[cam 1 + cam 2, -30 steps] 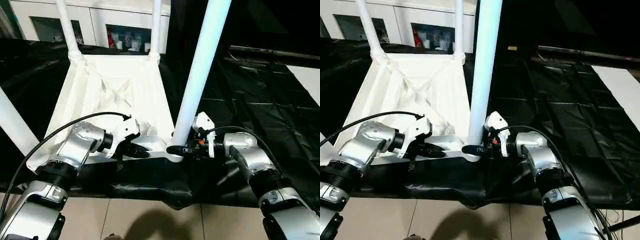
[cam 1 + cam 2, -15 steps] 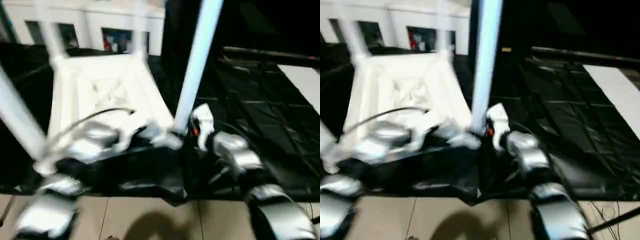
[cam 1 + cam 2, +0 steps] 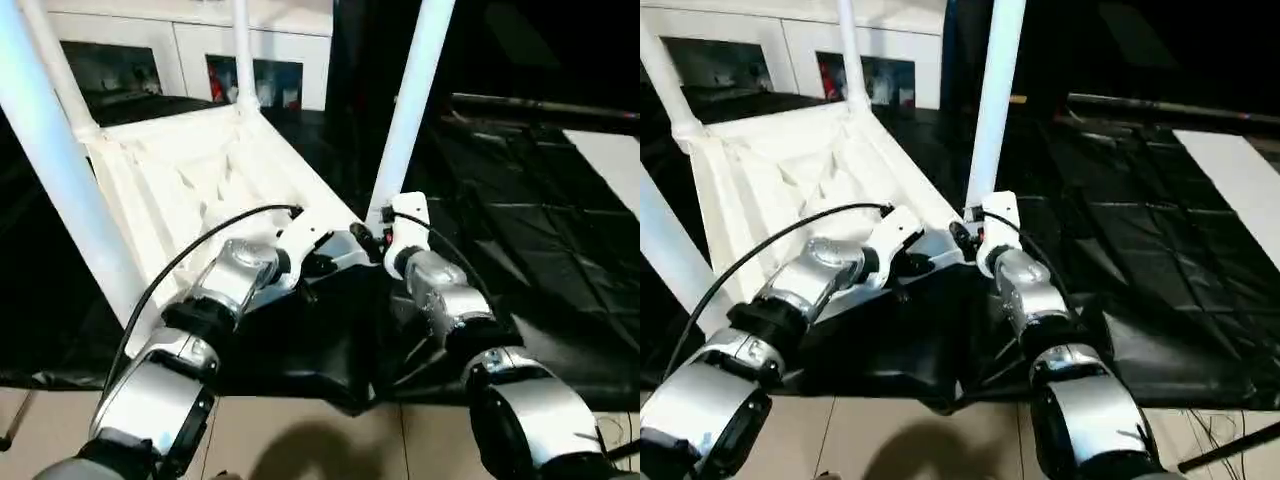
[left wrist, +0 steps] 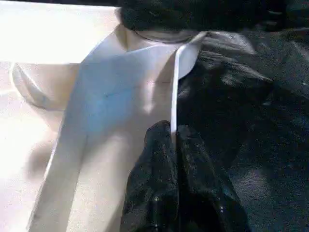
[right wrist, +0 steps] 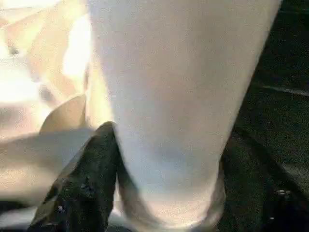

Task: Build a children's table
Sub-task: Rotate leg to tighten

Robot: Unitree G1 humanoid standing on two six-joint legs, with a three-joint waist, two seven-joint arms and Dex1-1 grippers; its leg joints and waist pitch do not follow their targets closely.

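The children's table lies upside down on the black-sheeted worktable (image 3: 530, 230). Its white ribbed underside (image 3: 190, 170) faces up, and white tube legs rise from the corner sockets. My left gripper (image 4: 173, 133) is shut on the thin near rim (image 4: 175, 87) of the tabletop, close to the near right corner. My right gripper (image 5: 169, 159) is shut on the foot of the near right leg (image 3: 410, 100), one black finger (image 5: 87, 179) on each side of the tube just above its socket. The near left leg (image 3: 60, 170) stands close to my left arm.
A long flat white board (image 3: 612, 160) lies on the worktable at the far right, with a dark bar (image 3: 540, 104) behind it. White cabinets (image 3: 140, 55) stand at the back. The worktable's front edge hangs over the tiled floor (image 3: 300, 440) just below my forearms.
With both grips kept, the table has swung round. Its near right corner has gone up the picture, away from me, and the near left leg has come closer. My left arm now reaches further inward.
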